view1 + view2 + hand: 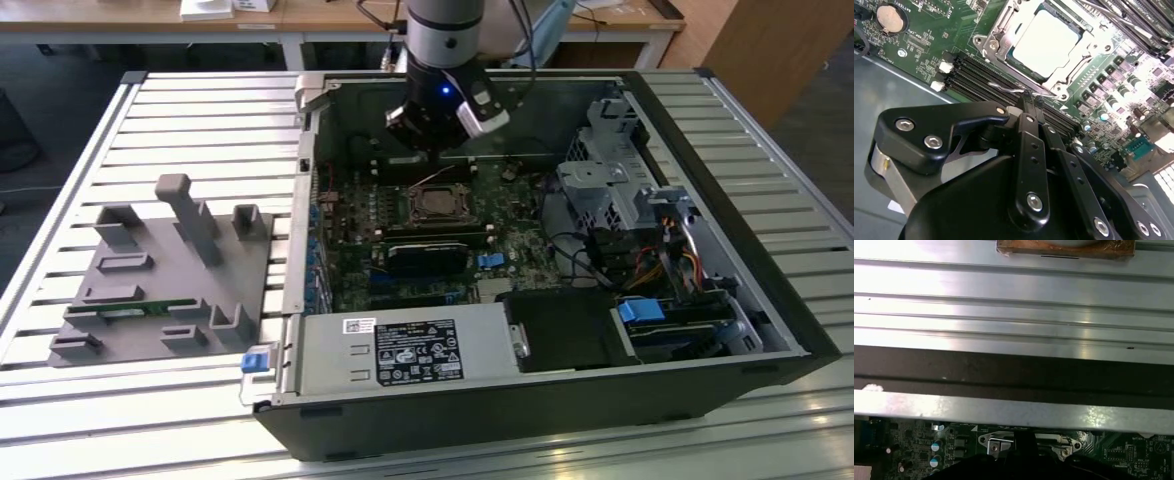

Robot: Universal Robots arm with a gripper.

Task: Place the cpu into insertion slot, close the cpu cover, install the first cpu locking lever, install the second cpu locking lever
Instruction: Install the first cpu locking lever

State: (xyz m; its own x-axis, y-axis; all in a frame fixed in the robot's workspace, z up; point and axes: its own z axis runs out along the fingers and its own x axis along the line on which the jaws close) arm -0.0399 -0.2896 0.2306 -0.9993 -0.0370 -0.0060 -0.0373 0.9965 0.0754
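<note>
Inside the open computer case, the cpu (pixel 1046 42) lies flat in the insertion slot (pixel 438 205) on the green board. The silvery cpu cover (pixel 996 37) is down around the chip, framing its pale metal top. A thin wire locking lever (pixel 1006 90) runs along the socket's edge beside the memory slots. My gripper (pixel 1029 99) is shut, its black fingertips pressed together right at this wire, touching or just above it. In the exterior view the gripper (pixel 434 135) hangs over the board just beyond the socket, near the case's far wall.
Long black memory slots (pixel 979 75) and a coin battery (pixel 890 19) lie close to the gripper. The case's metal wall (pixel 1014 410) rises right behind it. A drive cage (pixel 614 185), cables and the power supply (pixel 400 350) fill the rest. A grey fixture (pixel 160 280) stands outside, at the exterior view's left.
</note>
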